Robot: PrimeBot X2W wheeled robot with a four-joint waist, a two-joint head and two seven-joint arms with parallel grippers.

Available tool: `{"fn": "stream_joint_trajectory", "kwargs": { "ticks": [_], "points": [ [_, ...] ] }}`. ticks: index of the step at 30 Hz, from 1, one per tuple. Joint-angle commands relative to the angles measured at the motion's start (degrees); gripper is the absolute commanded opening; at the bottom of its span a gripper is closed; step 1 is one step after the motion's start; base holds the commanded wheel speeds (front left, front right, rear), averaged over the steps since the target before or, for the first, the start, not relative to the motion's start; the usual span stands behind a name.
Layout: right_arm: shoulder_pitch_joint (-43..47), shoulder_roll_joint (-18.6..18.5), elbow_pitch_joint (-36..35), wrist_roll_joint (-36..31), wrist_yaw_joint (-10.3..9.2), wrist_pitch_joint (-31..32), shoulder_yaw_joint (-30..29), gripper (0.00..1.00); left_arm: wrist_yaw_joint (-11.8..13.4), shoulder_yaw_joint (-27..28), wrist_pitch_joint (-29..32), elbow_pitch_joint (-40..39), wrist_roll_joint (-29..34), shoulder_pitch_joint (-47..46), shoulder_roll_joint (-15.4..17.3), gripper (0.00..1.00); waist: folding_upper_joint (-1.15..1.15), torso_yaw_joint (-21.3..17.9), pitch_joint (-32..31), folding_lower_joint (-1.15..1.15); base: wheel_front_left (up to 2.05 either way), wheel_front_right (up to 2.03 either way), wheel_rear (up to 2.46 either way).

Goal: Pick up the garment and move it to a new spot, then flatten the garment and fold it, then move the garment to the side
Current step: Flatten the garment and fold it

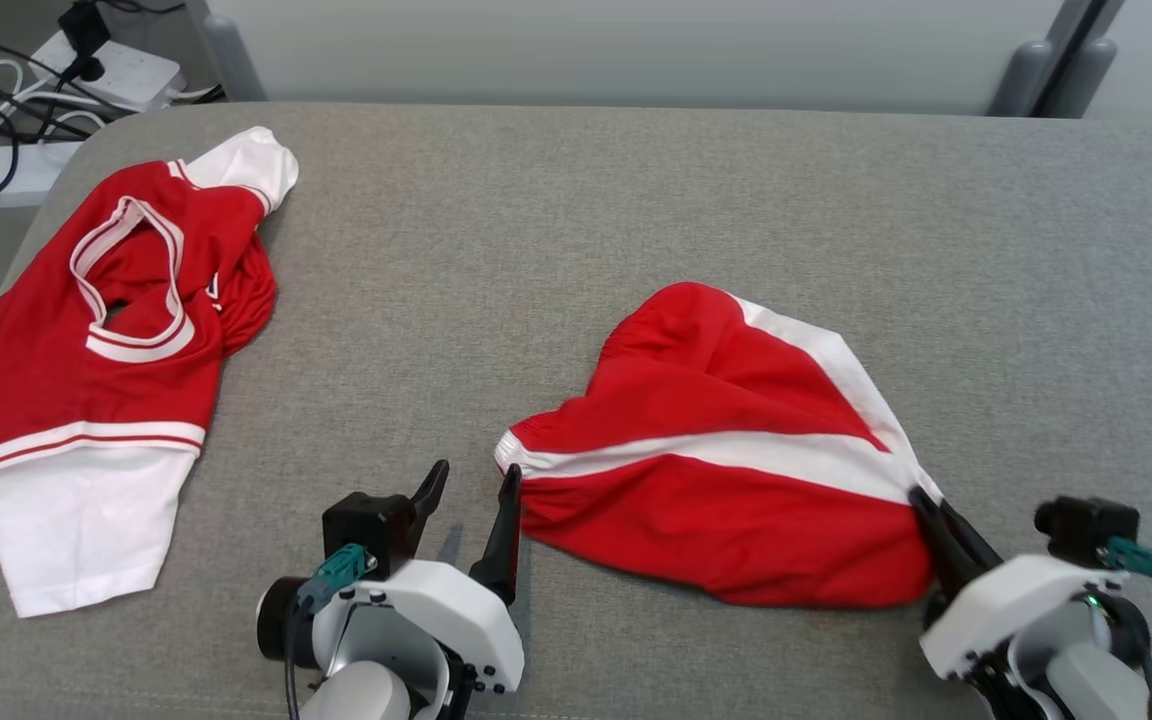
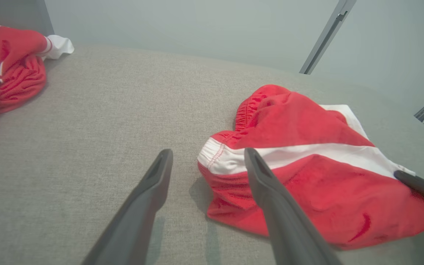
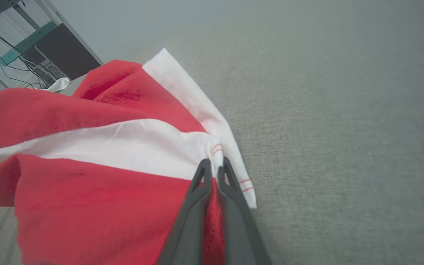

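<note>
The right fingers (image 3: 193, 209) are pressed together and pinch a corner of the red-and-white shorts (image 3: 87, 191), right where the white stripe meets the stitched hem; a thin strip of red cloth shows between them. In the head view this grip sits at the lower right corner of the shorts (image 1: 736, 470), with that corner drawn to a point at the fingers (image 1: 951, 535).

The left fingers (image 1: 501, 540) are spread wide and hold nothing. They are low over the table (image 1: 636, 200) at the shorts' left end, beside the white-edged corner. The inner left finger (image 2: 271, 198) crosses in front of the cloth in the left wrist view; it may be brushing the edge, but I cannot tell for certain. The outer finger is over bare grey surface.

The shorts lie bunched on the near half of the table, right of centre, between the two pairs of fingers.

Count: two garments on the table, the shorts and a red-and-white jersey (image 1: 106, 380) crumpled at the far left, well apart from them. Two fingers on each arm, four in all. Two white power strips (image 1: 116, 70) with dark cables lie on the floor beyond the table's left corner.
</note>
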Motion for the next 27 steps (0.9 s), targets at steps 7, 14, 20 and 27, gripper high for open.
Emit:
{"fn": "stream_joint_trajectory", "kwargs": {
  "ticks": [7,14,20,27],
  "points": [
    [5.5,-2.6,-2.3,-5.1,0.25,-0.6,-3.7,0.00,-2.6,1.0,0.2,-1.3,-1.2,-0.7,0.7,1.00,0.00,-2.3,-0.4,0.00,0.00,0.00,0.00],
    [5.4,-1.7,-2.9,-6.3,0.25,-0.6,-4.3,0.00,-7.5,-2.1,4.2,1.3,-0.3,-5.7,2.8,1.00,0.00,-3.2,0.0,0.00,0.00,0.00,0.00],
    [4.8,-0.9,-3.5,-5.9,0.25,-0.6,-4.0,0.00,-9.4,-3.6,9.1,4.1,-1.0,-8.2,3.6,1.00,0.00,-3.8,0.4,0.00,0.00,0.00,0.00],
    [4.6,-1.2,-3.9,-5.4,0.25,-0.6,-3.9,0.00,-11.3,-4.9,10.9,4.7,-2.4,-8.4,2.9,0.27,0.00,-4.6,0.8,0.00,0.00,0.00,0.00]
  ]
}}
